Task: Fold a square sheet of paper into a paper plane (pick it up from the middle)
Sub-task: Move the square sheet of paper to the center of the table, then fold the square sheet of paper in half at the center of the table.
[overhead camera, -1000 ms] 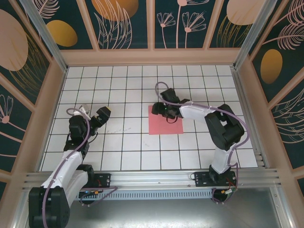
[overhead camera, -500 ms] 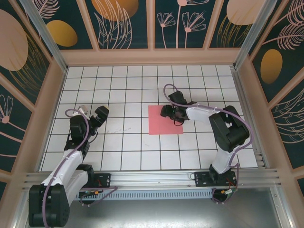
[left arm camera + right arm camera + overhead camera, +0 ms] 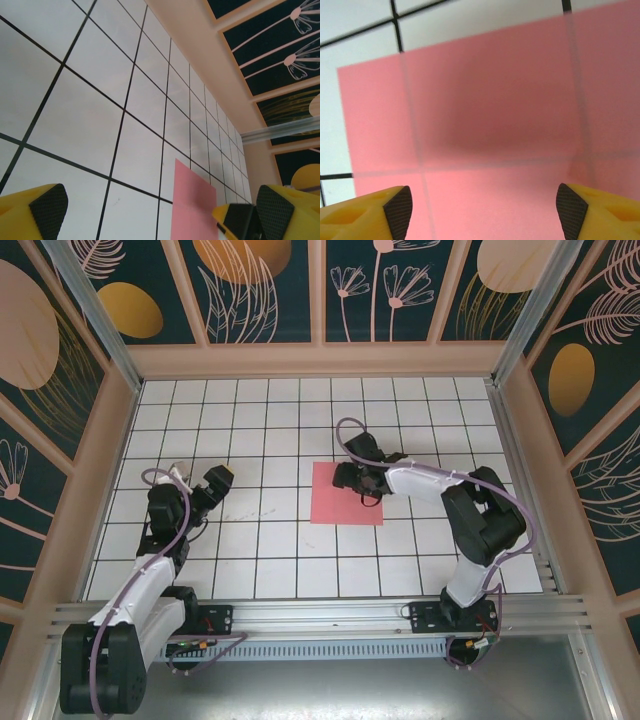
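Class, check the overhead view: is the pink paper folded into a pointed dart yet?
No, the square sheet of paper lies flat on the white tiled table, its outline squarish with no pointed tip.

White grid-tiled table [image 3: 260,540], peach wooden frame [image 3: 320,360], dark teal floral wall panels [image 3: 400,290], aluminium front rail [image 3: 320,612]

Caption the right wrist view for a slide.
Open right gripper poised over the pink paper sheet on the tiled table.

Overhead top view, low wrist views, all sharing sheet [image 3: 347,494]
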Available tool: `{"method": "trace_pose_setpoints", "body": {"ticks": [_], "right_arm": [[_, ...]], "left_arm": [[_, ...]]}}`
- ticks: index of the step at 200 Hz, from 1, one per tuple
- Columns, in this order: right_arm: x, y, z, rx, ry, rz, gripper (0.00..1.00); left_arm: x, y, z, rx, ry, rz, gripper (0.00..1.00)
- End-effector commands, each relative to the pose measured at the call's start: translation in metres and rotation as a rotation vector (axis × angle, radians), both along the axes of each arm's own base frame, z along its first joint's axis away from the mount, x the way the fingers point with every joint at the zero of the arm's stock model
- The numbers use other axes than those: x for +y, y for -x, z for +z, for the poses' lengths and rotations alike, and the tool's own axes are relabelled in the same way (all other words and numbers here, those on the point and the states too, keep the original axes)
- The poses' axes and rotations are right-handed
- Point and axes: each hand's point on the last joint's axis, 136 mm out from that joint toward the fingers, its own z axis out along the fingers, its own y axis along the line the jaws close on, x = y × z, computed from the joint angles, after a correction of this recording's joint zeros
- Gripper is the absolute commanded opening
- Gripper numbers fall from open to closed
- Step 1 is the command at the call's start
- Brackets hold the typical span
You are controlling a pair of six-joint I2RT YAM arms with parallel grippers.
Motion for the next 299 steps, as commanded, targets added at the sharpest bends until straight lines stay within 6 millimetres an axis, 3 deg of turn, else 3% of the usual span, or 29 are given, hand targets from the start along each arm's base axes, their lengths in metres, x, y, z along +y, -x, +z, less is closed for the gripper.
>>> {"method": "trace_pose_setpoints", "body": {"ticks": [1,32,99,158,191,236,299], "right_arm": [[-0.012,-0.008,0.021,-0.033,0.127,0.029,0.85],[-0.008,-0.004,0.009,0.029,0.206,0.061,0.99],[0.015,0.000,-0.020,0.111,0.246,0.097,0.99],[0.008,0.014,-0.054,0.202,0.294,0.102,0.99],[0.001,0.028,-0.072,0.246,0.333,0.108,0.93],[0.001,0.026,-0.067,0.222,0.347,0.107,0.83],[0.007,0.020,-0.055,0.195,0.320,0.118,0.82]], "left_arm": [[-0.010,0.001,0.004,-0.035,0.005,-0.068,0.99],[-0.019,0.001,0.007,-0.050,0.027,-0.124,0.99],[-0.025,0.004,0.003,-0.042,0.032,-0.166,0.99],[-0.027,0.008,-0.001,-0.036,0.022,-0.181,0.99],[-0.027,0.010,0.000,-0.039,0.024,-0.182,0.99],[-0.027,0.013,-0.001,-0.031,0.030,-0.180,0.99],[-0.027,0.015,-0.001,-0.027,0.045,-0.173,0.99]]}}
